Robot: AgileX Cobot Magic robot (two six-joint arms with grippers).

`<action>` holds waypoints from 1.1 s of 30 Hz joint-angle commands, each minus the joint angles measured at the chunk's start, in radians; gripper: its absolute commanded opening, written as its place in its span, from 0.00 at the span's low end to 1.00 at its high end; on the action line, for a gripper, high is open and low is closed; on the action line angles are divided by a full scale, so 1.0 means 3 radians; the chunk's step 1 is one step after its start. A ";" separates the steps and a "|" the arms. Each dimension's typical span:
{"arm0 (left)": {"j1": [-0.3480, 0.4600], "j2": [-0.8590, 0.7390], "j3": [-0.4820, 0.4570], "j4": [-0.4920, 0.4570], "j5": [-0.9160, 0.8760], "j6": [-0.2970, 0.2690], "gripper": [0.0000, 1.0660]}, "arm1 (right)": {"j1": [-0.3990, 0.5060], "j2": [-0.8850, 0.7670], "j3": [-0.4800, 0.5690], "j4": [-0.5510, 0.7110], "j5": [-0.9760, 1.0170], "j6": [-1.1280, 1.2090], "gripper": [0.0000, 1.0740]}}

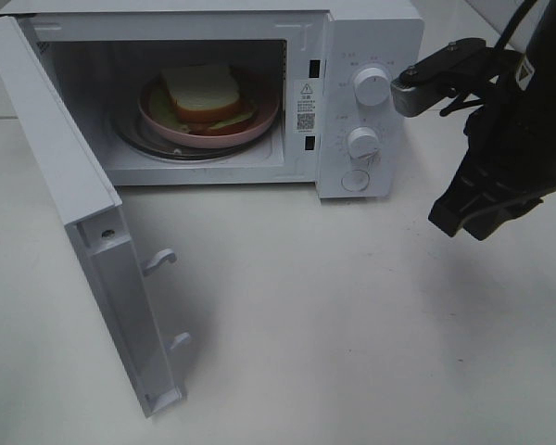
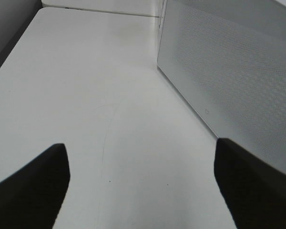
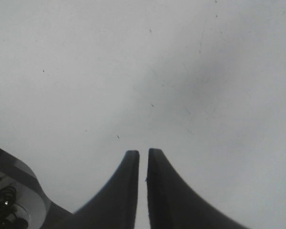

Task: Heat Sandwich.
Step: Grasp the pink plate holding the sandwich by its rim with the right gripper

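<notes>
The sandwich (image 1: 204, 93), white bread with a brown crust, lies on a pink plate (image 1: 265, 119) inside the white microwave (image 1: 375, 37). Its door (image 1: 83, 232) is swung wide open to the left. My right gripper (image 1: 456, 219) hangs over the table to the right of the microwave, pointing down. In the right wrist view the right gripper (image 3: 143, 152) shows only a thin slit between its dark fingers and holds nothing. My left gripper (image 2: 140, 143) is out of the exterior high view. It stands wide open and empty over bare table beside the microwave's perforated side wall (image 2: 238, 86).
Two white knobs (image 1: 371, 86) (image 1: 362, 141) and a round button (image 1: 355, 181) sit on the microwave's control panel. The right arm's wrist mount (image 1: 426, 85) hovers just right of the upper knob. Door latches (image 1: 159, 261) stick out from the open door. The white table (image 1: 352, 324) spreads in front.
</notes>
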 commanded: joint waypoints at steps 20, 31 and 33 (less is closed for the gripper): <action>0.0003 -0.0060 0.0007 -0.0020 -0.0003 0.0000 0.72 | 0.0817 -0.0020 -0.0013 -0.0200 -0.1450 -0.2237 0.80; 0.0003 -0.0060 0.0007 -0.0020 -0.0003 0.0000 0.72 | 0.0817 0.0100 -0.0013 -0.0190 -0.1763 -0.2647 0.65; 0.0003 -0.0060 0.0007 -0.0020 -0.0003 0.0000 0.72 | 0.0817 0.0177 -0.0013 -0.0190 -0.1777 -0.2683 0.65</action>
